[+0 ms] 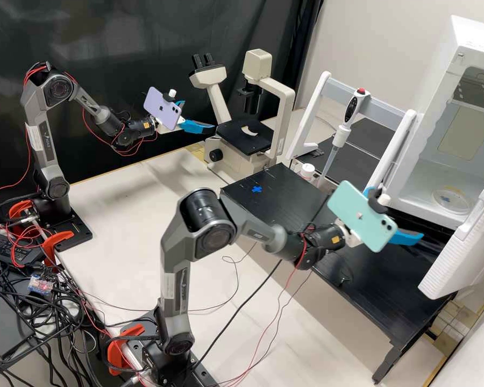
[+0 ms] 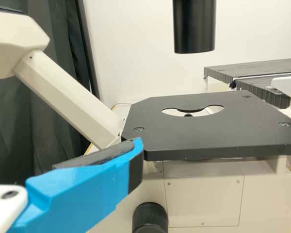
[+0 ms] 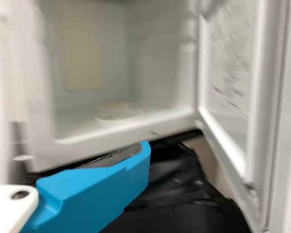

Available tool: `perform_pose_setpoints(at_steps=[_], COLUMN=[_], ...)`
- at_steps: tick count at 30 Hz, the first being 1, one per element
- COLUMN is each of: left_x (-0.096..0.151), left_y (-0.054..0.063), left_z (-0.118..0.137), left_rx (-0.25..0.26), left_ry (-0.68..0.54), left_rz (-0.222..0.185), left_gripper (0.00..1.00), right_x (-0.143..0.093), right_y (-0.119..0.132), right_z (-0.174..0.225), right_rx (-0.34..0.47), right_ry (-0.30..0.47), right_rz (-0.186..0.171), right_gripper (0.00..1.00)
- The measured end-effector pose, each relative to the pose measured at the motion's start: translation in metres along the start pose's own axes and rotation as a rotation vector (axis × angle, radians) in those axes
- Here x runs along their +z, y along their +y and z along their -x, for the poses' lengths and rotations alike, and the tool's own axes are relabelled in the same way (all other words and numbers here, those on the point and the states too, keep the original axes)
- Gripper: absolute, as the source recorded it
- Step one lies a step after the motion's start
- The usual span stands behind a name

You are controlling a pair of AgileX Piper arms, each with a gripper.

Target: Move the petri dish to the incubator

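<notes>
In the high view, the petri dish (image 1: pixel 450 200) lies flat on the floor of the incubator (image 1: pixel 414 201), whose door stands open. My right gripper (image 1: pixel 400 217) is outside the opening, left of the dish, its blue fingers apart and empty. The right wrist view shows one finger of that gripper (image 3: pixel 143 154) in front of the incubator's lower edge (image 3: pixel 131 133), with the blurred dish (image 3: pixel 119 111) inside. Off by the microscope is my left gripper (image 1: pixel 200 118), open with nothing held; in the left wrist view a finger of this gripper (image 2: pixel 136 154) is near the stage corner.
A microscope (image 1: pixel 242 137) stands at the back. The pipette (image 1: pixel 347 118) on its white-framed rack is left of the incubator. The incubator's open door (image 1: pixel 468 242) juts out at the right, over the black platform (image 1: pixel 382 285).
</notes>
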State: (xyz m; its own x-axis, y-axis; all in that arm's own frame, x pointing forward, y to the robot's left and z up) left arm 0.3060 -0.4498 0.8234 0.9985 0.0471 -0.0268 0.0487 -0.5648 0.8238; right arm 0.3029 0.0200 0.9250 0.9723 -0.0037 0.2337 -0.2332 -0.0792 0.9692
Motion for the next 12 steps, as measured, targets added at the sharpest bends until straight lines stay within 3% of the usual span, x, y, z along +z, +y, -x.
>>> perform_pose_setpoints(at_steps=[7,12], left_x=[0.000,0.000], left_y=[0.000,0.000], left_z=[0.000,0.000], left_rx=[0.000,0.000], left_ry=[0.000,0.000], left_rz=[0.000,0.000], left_gripper=[1.00,1.00], right_x=[-0.036,-0.045], right_y=[-0.030,-0.046], right_z=[0.064,0.092], right_rx=[0.011,0.008], right_ry=[0.171,0.259], right_rz=[0.028,0.001], right_gripper=[1.00,1.00])
